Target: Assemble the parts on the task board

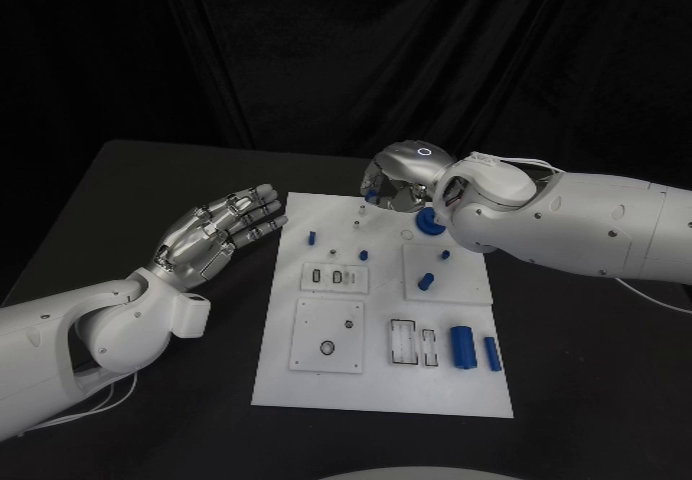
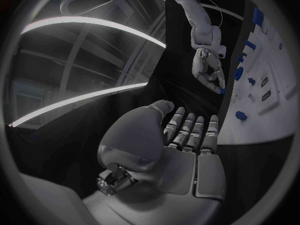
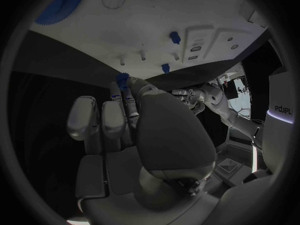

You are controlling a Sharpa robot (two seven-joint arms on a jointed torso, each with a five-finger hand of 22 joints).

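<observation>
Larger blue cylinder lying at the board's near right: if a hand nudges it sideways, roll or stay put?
The larger blue cylinder lies on its side on the smooth white task board, so it would probably roll. It looks rigid, likely light. The thinner blue cylinder beside it might stop it.

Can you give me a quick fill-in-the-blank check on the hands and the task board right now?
1. The right hand pinches a small ___ part at its fingertips.
2. The left hand holds ___, its fingers apart, beside the task board.
3. The blue gear lies on the ___.
4. The two blue cylinders at the board's near edge lie on the robot's ___ side.

Missing words: blue; nothing; task board; right
</observation>
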